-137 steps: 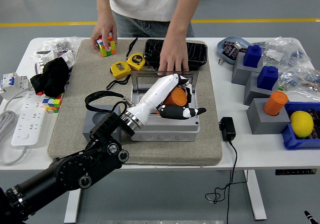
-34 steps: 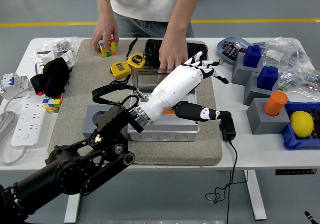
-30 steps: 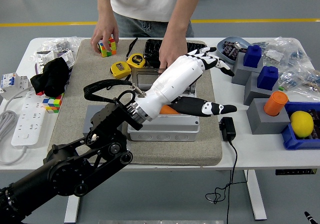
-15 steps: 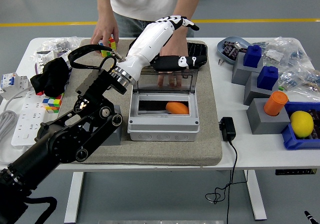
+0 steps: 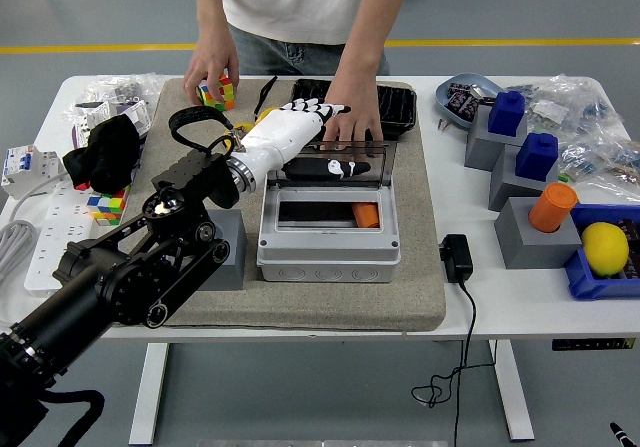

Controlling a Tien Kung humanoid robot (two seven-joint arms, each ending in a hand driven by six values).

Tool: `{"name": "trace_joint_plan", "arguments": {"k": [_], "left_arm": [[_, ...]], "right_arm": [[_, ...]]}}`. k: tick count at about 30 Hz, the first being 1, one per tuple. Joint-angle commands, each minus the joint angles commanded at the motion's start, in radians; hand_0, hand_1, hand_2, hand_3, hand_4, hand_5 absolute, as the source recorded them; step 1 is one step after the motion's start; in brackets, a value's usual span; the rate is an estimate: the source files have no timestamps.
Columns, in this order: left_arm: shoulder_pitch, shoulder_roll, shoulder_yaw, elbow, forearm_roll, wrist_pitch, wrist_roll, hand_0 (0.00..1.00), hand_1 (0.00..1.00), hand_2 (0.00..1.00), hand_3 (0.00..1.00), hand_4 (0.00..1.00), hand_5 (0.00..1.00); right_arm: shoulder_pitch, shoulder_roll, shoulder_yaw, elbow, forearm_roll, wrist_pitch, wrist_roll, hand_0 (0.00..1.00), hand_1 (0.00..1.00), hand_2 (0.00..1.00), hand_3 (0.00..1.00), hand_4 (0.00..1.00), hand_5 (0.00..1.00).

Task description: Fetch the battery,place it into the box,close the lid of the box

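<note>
Change: since the earlier frames the left hand [image 5: 300, 127] has been drawn out of the box [image 5: 328, 229], raised high, then lowered again to the far edge of the box.
Battery: the orange battery [image 5: 365, 214] is seen lying inside the box, toward its right side, released.
Lid: the clear lid [image 5: 335, 162] is held raised at the far side of the box, not yet shut.
Left hand: fingers are kept loosely spread, nothing is held; the dark thumb is laid across the lid.
Person: one hand [image 5: 352, 125] is rested just behind the box, another is kept on a coloured cube [image 5: 214, 92] further left.
Right hand: not seen.
Step in hand: closing is judged to be under way.
Advice: the lid is best pushed forward and down from its top edge, evenly, until it is seated on the rim of the box.
</note>
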Motion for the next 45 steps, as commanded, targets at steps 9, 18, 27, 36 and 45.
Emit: {"name": "trace_joint_plan", "arguments": {"k": [9,18,27,36,45], "left_arm": [[0.049,0.06,0.085,-0.166,-0.032,-0.056,0.057,0.998,0.998,0.998,0.94,0.998,0.998],[0.064,0.085,0.117,-0.258,-0.041,-0.063,0.074,0.998,0.998,0.998,0.931,0.998,0.998],[0.058,0.119,0.168,-0.301,-0.049,-0.069,0.081,0.998,0.998,0.998,0.931,0.998,0.998],[0.053,0.148,0.228,-0.326,-0.068,-0.084,0.091,0.998,0.998,0.998,0.93,0.998,0.998],[0.059,0.175,0.297,-0.368,-0.071,-0.094,0.097,0.998,0.998,0.998,0.931,0.998,0.998]], "right_arm": [[-0.001,0.001,0.007,-0.003,-0.001,-0.002,0.0,0.758,0.713,0.726,0.76,0.998,0.998],[0.001,0.002,0.01,-0.002,-0.004,-0.002,-0.002,0.758,0.713,0.725,0.759,0.998,0.998],[0.001,0.0,0.014,-0.004,-0.003,-0.002,-0.001,0.758,0.712,0.725,0.76,0.998,0.998],[0.003,-0.002,0.021,-0.002,-0.007,-0.002,-0.002,0.757,0.713,0.725,0.76,0.998,0.998],[0.003,-0.002,0.018,-0.003,-0.006,-0.002,-0.003,0.757,0.713,0.724,0.759,0.998,0.998]]}}
